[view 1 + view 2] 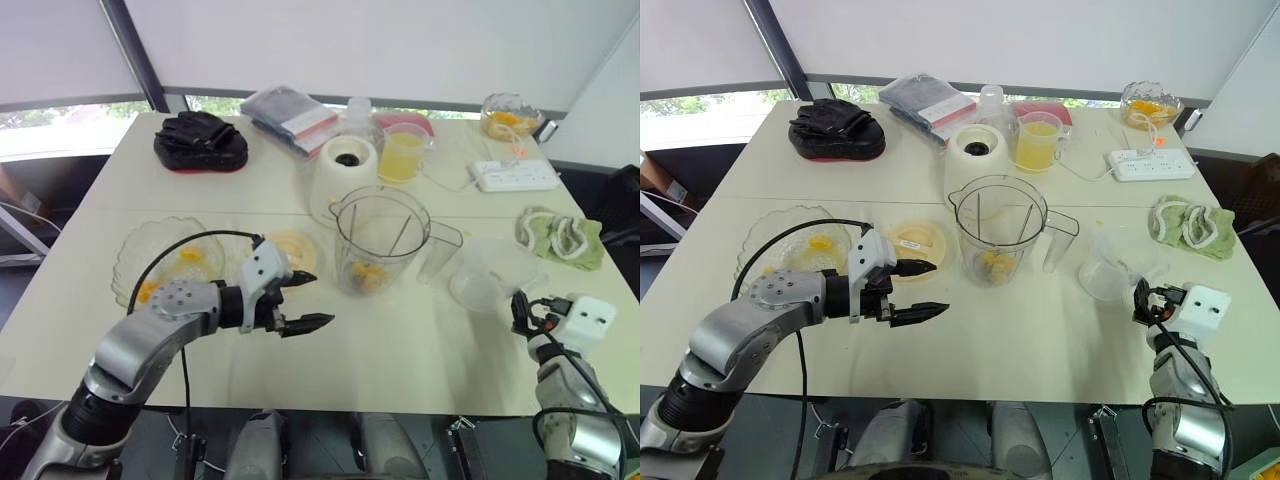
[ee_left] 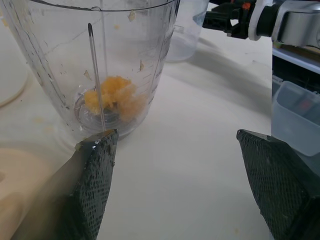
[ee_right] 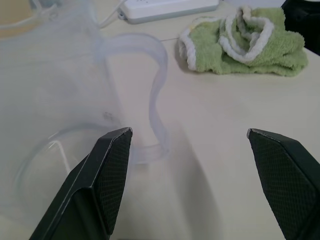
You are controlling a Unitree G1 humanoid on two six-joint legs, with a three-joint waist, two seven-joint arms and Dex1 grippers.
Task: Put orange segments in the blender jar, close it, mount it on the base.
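We see a glass dish [image 1: 128, 252] holding a few orange segments [image 1: 190, 255] at the bench's left. The left tool [image 1: 318, 298] is empty, fingers spread wide, just short of the blender jar [image 1: 380, 235], which stands upright mid-bench, uncovered, with some orange pulp [image 1: 368, 275] at its bottom; the right tool [image 3: 190, 172] is wide and empty near the right edge. We judge loading partly done, with closing and mounting on the white base [image 1: 347, 165] behind the jar not yet done. The bench [image 1: 420, 350] is cream with a cluttered far side, and blinds cover the windows behind.
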